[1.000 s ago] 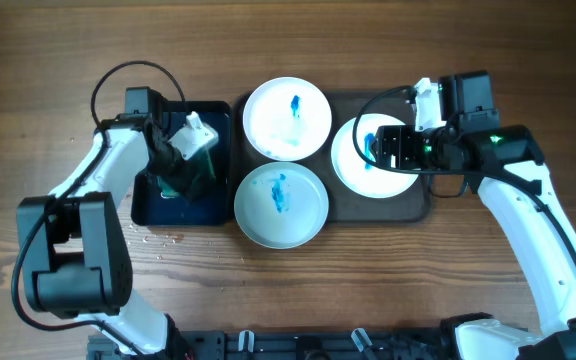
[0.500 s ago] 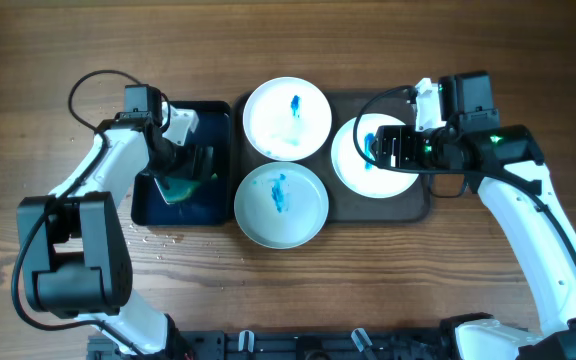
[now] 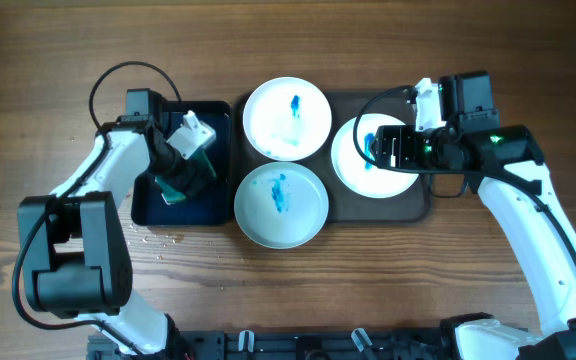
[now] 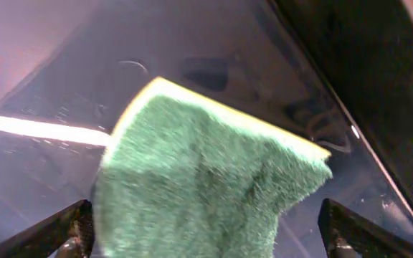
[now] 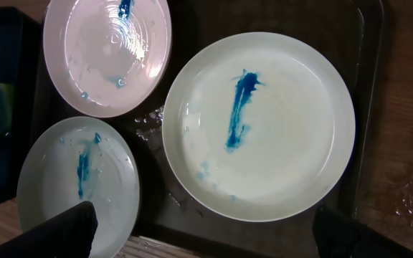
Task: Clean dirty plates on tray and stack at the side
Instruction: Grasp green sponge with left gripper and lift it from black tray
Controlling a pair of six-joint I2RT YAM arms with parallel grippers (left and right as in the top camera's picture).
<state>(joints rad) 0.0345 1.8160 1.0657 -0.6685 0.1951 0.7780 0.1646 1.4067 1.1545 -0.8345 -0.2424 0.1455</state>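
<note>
Overhead, the three smeared plates (image 3: 286,118) sit on the brown tray (image 3: 420,205), well right of the left pincer (image 4: 214,229), which straddles the green sponge (image 4: 206,179) in the black tray (image 3: 143,205), though I cannot tell whether it grips; the right pincer (image 3: 373,148), spread empty, hovers over the rightmost plate (image 5: 264,122), far nearer.

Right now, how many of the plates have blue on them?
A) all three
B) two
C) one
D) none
A: in the right wrist view the big plate, the upper plate and the lower plate each carry a blue streak.
</note>
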